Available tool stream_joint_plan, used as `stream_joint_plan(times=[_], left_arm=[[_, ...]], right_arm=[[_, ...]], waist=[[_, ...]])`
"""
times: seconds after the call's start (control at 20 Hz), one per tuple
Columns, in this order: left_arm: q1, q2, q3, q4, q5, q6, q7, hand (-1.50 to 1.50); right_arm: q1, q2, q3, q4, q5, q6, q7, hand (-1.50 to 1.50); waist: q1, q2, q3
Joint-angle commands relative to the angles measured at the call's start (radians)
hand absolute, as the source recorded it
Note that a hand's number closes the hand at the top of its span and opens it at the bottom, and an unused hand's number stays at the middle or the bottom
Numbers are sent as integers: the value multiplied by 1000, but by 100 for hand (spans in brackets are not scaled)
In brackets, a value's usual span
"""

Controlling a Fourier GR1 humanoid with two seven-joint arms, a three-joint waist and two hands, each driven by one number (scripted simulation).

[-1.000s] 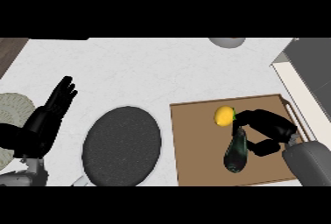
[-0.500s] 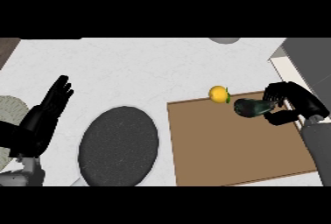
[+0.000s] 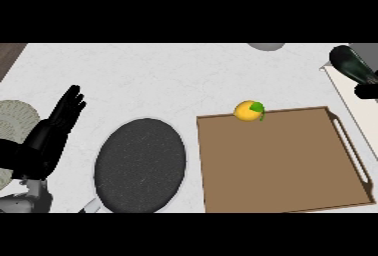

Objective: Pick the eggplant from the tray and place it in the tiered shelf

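The eggplant (image 3: 351,65) is dark and glossy, and it shows at the upper right corner of the head view, above the pale surface of the shelf (image 3: 347,95) that runs along the right edge. It is tilted, its rounded end pointing to the upper left. It is well apart from the tray (image 3: 280,165), which is brown and lies on the counter (image 3: 162,80) at the lower right.

The right hand (image 3: 367,90) is only partly in view at the right edge, just under the lower end of the eggplant and touching it. Only a small black part of it shows, so I cannot tell how its fingers are curled.

The left hand (image 3: 52,137) is at the left side of the view, open, its fingers straight and pointing up, a little spread. It holds nothing and rests there.

On the upper edge of the tray, near its middle, sits a small orange fruit (image 3: 249,111) with a green leaf. The tray has a long handle slot on its right side. Left of the tray lies a dark speckled pan (image 3: 140,167) on the counter. A pale round thing (image 3: 15,120) is partly hidden behind the left hand at the left edge. A grey round object (image 3: 266,46) is cut off by the top of the view.
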Motion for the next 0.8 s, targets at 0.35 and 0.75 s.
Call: stream_joint_plan(times=[0.35,0.75], left_arm=[[-57,-17,-70,-15,-1,-41,12,0],[-102,-18,-55,12,0,-36,11,0]], right_arm=[[-284,-101,-22,98,508,-230,696,150],[-475,-90,-43,212,791,-215,861,150]], waist=[[122,32,7],[132,36,16]])
